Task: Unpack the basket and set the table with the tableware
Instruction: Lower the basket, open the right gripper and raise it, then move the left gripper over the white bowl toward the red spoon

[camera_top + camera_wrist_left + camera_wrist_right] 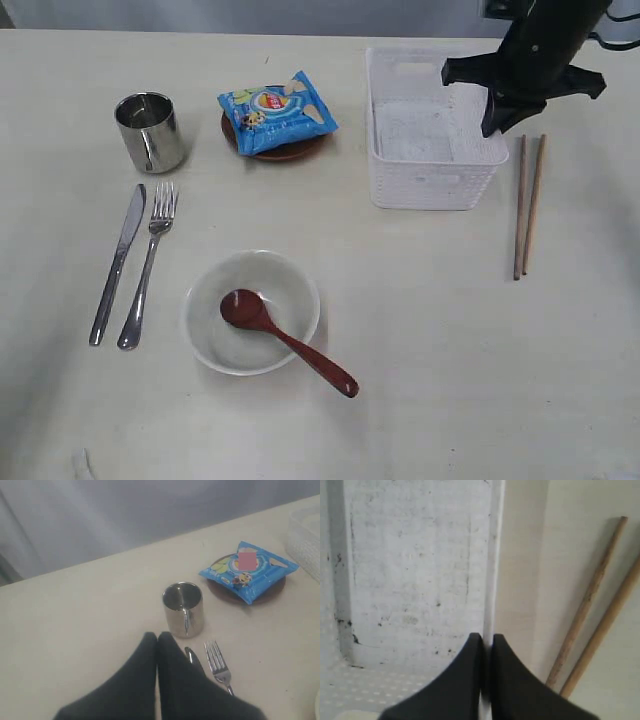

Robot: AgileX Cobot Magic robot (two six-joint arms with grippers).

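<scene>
White perforated basket (432,185), scuffed floor; right end effector (486,640) pinching rim.

From where I stand, a blue chip bag (278,108) (248,571) lies flat with its printed face up, showing a yellow logo, pale chips and a small yellow cartoon figure. It sits ahead of the left jaws and off toward the right arm's side, clear of them, and well apart from the right jaws. Beyond the left jaws, past the bench's far edge, stands a plain grey backdrop (125,515).
</scene>
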